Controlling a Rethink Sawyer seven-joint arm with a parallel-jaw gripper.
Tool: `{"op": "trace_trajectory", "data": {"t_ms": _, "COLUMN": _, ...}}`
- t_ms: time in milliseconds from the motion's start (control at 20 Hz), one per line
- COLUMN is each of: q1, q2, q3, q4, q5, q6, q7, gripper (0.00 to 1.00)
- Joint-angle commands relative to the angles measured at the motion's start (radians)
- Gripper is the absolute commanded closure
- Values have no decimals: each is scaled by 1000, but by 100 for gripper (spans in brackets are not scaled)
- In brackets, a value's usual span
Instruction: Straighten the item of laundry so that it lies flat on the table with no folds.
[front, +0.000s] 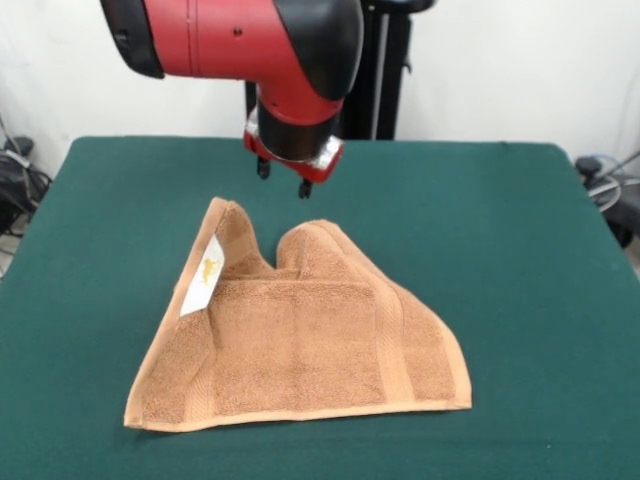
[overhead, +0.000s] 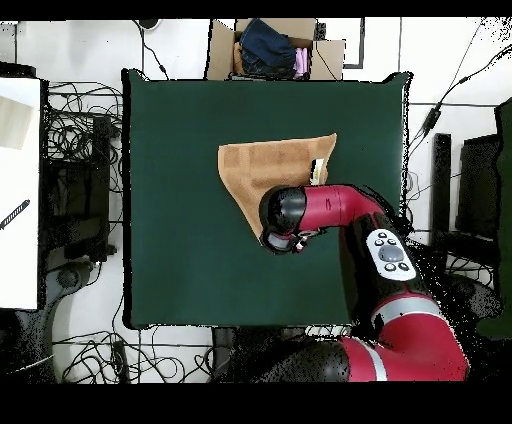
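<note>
The item of laundry (front: 300, 345), an orange-tan towel, lies on the green table (front: 510, 250) in a rough triangle. Its near edge is straight. Its far corners are folded inward, leaving two raised humps with a dip between them, and a white label (front: 203, 280) shows on the left fold. My gripper (front: 285, 180) hangs just above the table behind the towel's far edge, open, with nothing between its two dark fingertips. In the overhead view the towel (overhead: 270, 160) lies near the table (overhead: 170, 200) centre, and the red arm (overhead: 330, 208) covers its lower corner, with the gripper showing at the arm's end.
A cardboard box (overhead: 222, 50) holding dark clothes sits beyond the table's top edge in the overhead view. Cables (overhead: 85, 130) lie on the floor around the table. A white surface (overhead: 18, 190) stands at the left.
</note>
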Motion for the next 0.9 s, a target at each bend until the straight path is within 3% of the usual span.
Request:
{"op": "trace_trajectory", "data": {"t_ms": 50, "q1": 8, "q2": -29, "q3": 62, "q4": -19, "q5": 32, "q6": 17, "q7": -86, "gripper": 0}}
{"op": "trace_trajectory", "data": {"t_ms": 600, "q1": 16, "q2": 13, "q3": 33, "q4": -26, "q5": -44, "q6": -103, "q7": -58, "gripper": 0}}
{"op": "trace_trajectory", "data": {"t_ms": 900, "q1": 21, "q2": 37, "q3": 31, "q4": -77, "q5": -58, "q6": -91, "q7": -66, "gripper": 0}}
